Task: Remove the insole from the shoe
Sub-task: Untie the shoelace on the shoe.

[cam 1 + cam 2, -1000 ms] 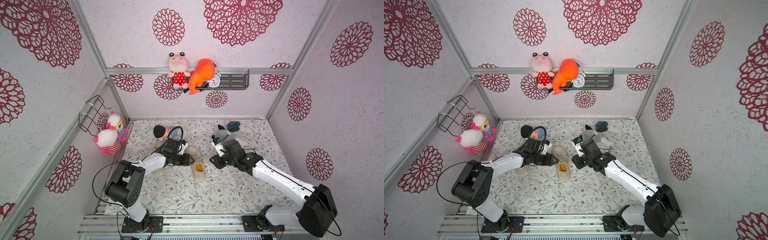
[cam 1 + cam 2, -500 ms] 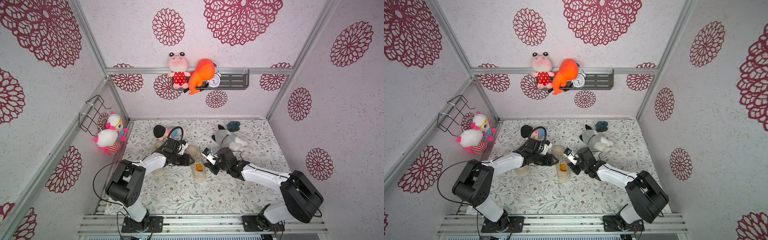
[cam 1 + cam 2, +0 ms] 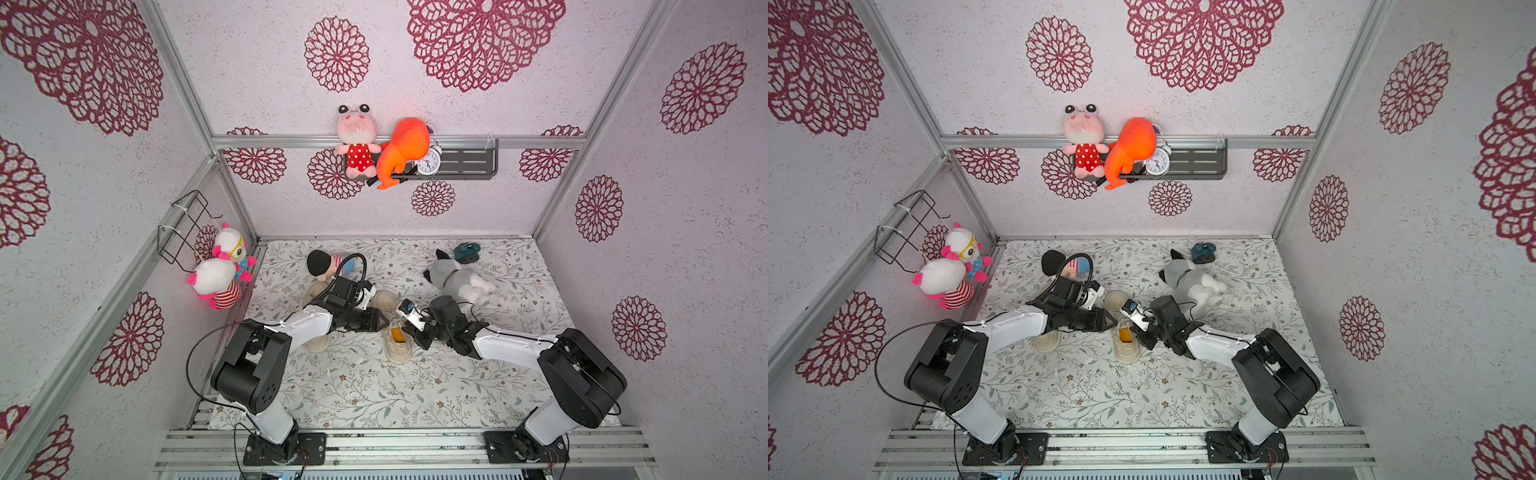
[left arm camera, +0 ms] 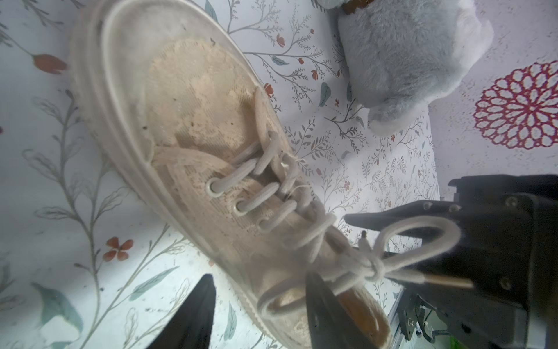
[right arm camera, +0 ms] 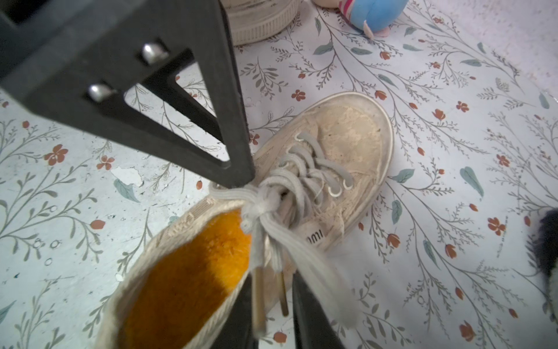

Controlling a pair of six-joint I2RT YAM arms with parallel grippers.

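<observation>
a floral mat [image 3: 374, 395] under walls stamped with red rosettes. a worn cream shoe [image 3: 397, 353] lies mid-mat, toe toward the back wall, heel toward my bases. its orange insole [image 5: 187, 281] sits inside the shoe, flat in the heel opening and visible in both top views.

my left gripper [image 3: 379, 325] reaches across to the shoe's left side, jaws half spread astride the side wall by the collar. in the left wrist view one finger [image 4: 326, 314] is over the opening, and the other [image 4: 193, 314] stands outside with a strip of mat between it and the sole.

my right gripper [image 5: 271, 315] sits at the shoe's right side, jaws narrow with a slim gap between them. the two stiff lace ends [image 5: 259, 299] hang in that gap, and a loop of the bow [image 4: 422, 229] lies across one finger. i cannot tell whether the pads touch the lace.

a second shoe [image 3: 318, 345] lies under my left arm. a grey plush dog [image 3: 459, 282] lies just behind my right wrist. a doll [image 3: 326, 264] and a teal thing [image 3: 467, 252] rest near the back wall. on the wall shelf [image 3: 469, 162] are a pink plush [image 3: 357, 141], an orange toy [image 3: 403, 149] and a clock [image 3: 428, 162].
</observation>
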